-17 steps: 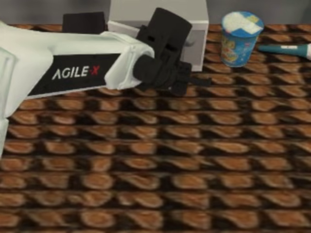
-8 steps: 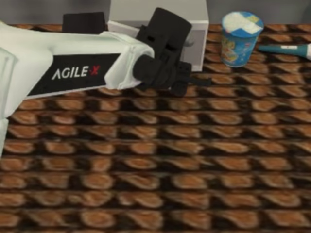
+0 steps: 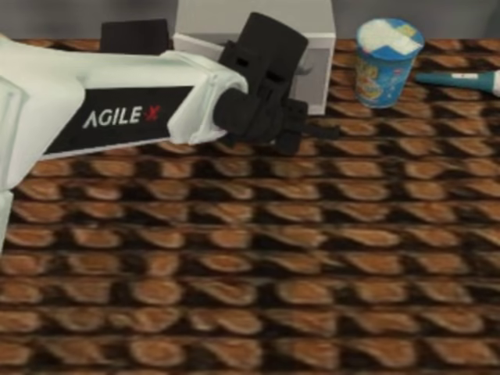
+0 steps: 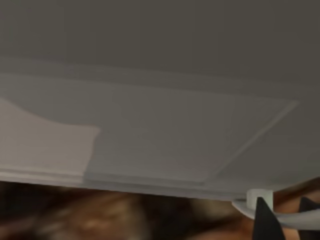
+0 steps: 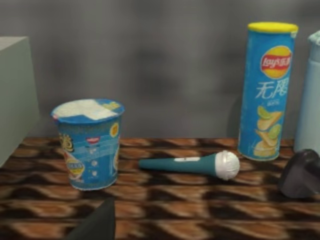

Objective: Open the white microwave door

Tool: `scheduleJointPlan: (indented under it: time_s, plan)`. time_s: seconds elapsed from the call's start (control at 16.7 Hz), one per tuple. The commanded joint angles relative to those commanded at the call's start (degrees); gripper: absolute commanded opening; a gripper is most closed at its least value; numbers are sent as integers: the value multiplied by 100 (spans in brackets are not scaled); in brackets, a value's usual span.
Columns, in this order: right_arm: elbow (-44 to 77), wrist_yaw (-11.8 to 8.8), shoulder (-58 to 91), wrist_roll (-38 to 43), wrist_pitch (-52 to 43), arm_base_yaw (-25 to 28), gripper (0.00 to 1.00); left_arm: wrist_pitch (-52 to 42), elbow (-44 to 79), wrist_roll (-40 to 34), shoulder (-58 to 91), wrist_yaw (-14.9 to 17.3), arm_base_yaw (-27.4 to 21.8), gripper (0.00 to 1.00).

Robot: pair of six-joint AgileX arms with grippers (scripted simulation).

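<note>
1. My left gripper (image 3: 308, 129) is at the front of the boxy white microwave (image 3: 258, 23) at the table's far edge; its fingertips (image 4: 262, 220) straddle the door's slim handle (image 4: 280, 216).
2. The white microwave door (image 4: 165, 135) fills my left wrist view.
3. Right of it stands a blue sealed paper cup (image 5: 90, 145), a teal microphone (image 5: 192, 164) and a tall blue crisp tube (image 5: 267, 90); contents hidden.

A blue noodle cup (image 5: 89, 144) stands beside a teal microphone (image 5: 192, 164) — a tall chips can (image 5: 265, 90) behind it.
</note>
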Motion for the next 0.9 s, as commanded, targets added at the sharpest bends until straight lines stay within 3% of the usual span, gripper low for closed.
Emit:
scheduleJointPlan:
  time_s: [0.9]
  plan:
    - [0, 0, 0, 0, 0, 0, 100, 134, -269, 277, -174, 158, 111, 0]
